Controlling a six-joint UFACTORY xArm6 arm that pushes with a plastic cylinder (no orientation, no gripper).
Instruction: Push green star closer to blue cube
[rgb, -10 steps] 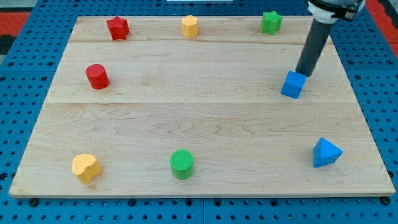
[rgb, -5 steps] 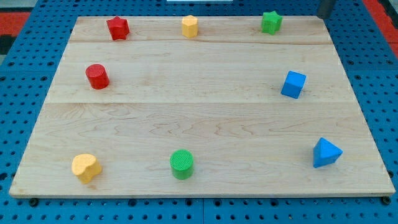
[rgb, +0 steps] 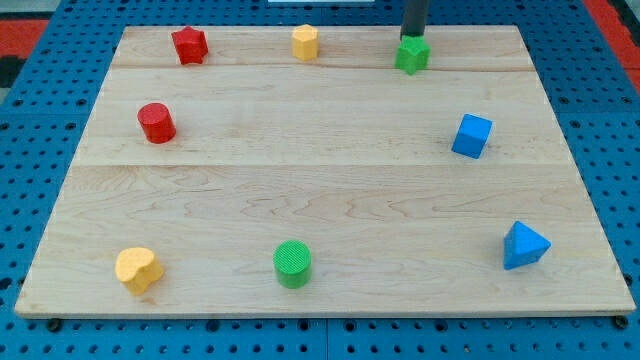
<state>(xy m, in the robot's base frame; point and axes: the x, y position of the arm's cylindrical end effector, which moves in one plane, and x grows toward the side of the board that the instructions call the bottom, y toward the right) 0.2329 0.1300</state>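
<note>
Eight small blocks sit on our pale wooden surface (rgb: 320, 200), and the one we care about, the green star (rgb: 411, 54), lies near the frame's top, right of centre, with the blue cube (rgb: 472, 135) below it and to its right, well apart. We carry no pincer at all, so there is nothing to open or close; our tip (rgb: 412, 38) rests against the star's upper edge. The risk from here is a push that runs straight down the frame: the star would slide past the cube on its left. An off-centre contact on a pointed shape could also spin the star or let it slip off the rod. The blocks look like matte plastic with slightly ribbed faces, clearest on the green cylinder (rgb: 293, 264) at the bottom. The others are a red star (rgb: 189, 45), a yellow hexagonal block (rgb: 305, 42), a red cylinder (rgb: 156, 122), a yellow heart-like block (rgb: 138, 269) and a blue triangular block (rgb: 524, 246).
</note>
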